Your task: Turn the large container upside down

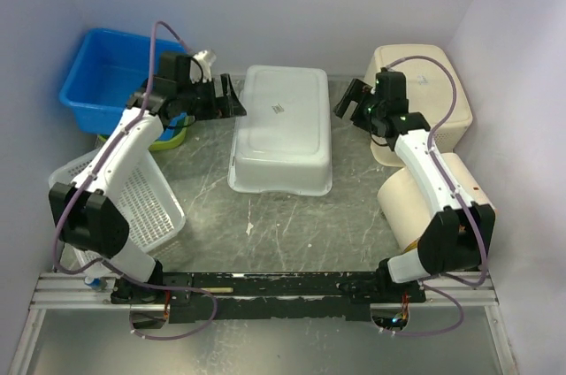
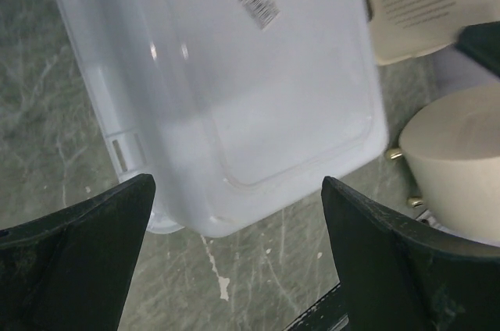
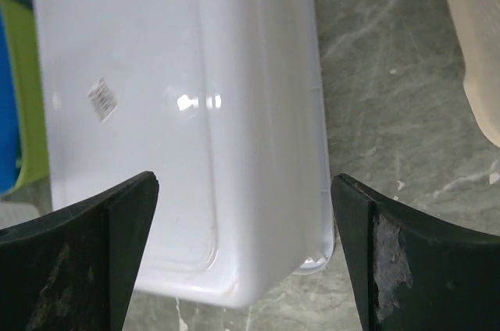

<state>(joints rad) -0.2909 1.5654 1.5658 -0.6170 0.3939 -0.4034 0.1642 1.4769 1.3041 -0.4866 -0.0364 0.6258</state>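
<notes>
The large container [image 1: 281, 127] lies between the left gripper [image 1: 232, 96] and the right gripper [image 1: 346, 103], long sides facing their spread, empty fingers.

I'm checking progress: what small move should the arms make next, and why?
Probably just draw both open grippers back: the white container already rests bottom-up, rim on the table, and neither the left gripper nor right gripper touches it.

Soft, even light filled the top view, shadows faint. Small glare spots sat left of centre on the white container [image 3: 180, 144] in both wrist views; dark fingers [image 2: 78, 261] along the bottom edges looked blurred.
</notes>
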